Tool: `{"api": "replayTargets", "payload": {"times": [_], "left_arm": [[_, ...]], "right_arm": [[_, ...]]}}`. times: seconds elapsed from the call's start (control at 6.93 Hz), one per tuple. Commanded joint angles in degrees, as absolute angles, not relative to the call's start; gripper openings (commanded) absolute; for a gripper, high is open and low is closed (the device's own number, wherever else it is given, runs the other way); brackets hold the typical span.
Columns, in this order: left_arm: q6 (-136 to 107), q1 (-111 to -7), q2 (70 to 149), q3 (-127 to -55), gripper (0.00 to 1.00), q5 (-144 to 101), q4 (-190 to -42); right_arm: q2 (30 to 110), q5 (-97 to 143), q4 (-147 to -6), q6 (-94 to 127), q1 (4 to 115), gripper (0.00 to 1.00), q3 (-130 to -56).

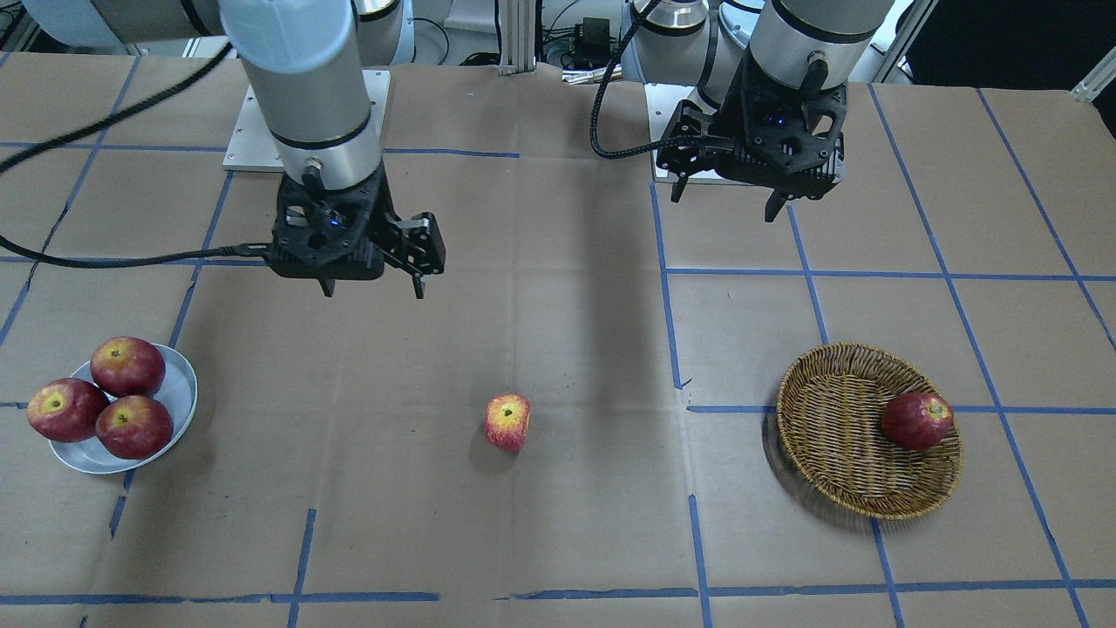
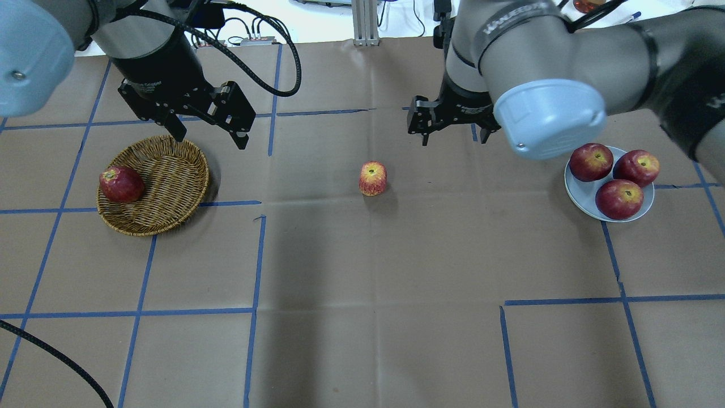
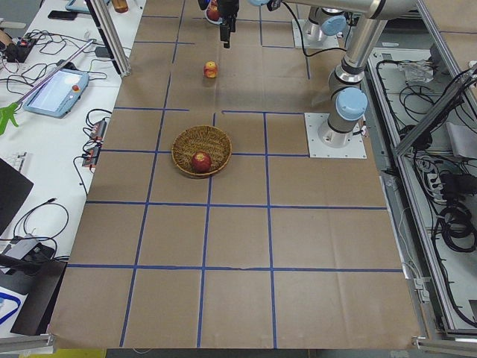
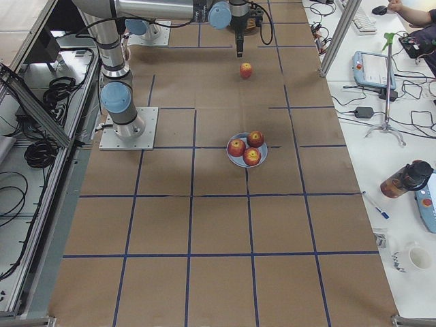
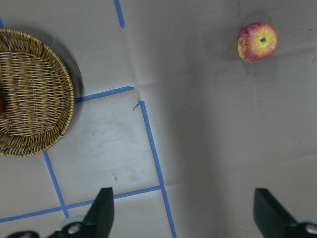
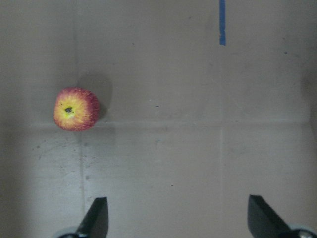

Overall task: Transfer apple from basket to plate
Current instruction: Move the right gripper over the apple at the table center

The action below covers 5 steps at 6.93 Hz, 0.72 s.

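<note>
Apple (image 2: 372,178) lies between left tool (image 2: 210,139), right tool (image 2: 455,139), touching neither.

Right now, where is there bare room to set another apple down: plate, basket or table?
The plate is crowded: three dark red apples fill it. The basket holds one dark red apple at its edge, the rest bare. The table is bare around the yellow-streaked apple.

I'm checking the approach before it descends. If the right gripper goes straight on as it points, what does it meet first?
Probably the bare paper-covered table. The right gripper points down, open, and the apple lies off to one side, outside its line. Height is hard to judge.
</note>
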<state>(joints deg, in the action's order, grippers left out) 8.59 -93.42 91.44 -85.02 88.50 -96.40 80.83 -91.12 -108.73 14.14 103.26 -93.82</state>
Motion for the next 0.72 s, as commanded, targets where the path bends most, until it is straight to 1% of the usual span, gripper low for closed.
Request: {"api": "replayTargets", "payload": {"times": [0.0,0.43,0.58], "left_arm": [[8.53,-93.34,92.02,-85.43,0.99,88.51,-96.24],[8.61,-93.25,92.55,-85.52,0.99,88.42,-95.63],[8.18,-93.25,92.72,-85.43,0.99,88.42,-95.45]], "right_arm": [[72.98,-91.4,-117.65,20.54,108.7,1.0,-93.87],[64.53,-91.58,-128.2,21.62,111.62,1.0,-94.48],[62.25,-91.5,-128.93,21.27,111.62,1.0,-94.4]]}}
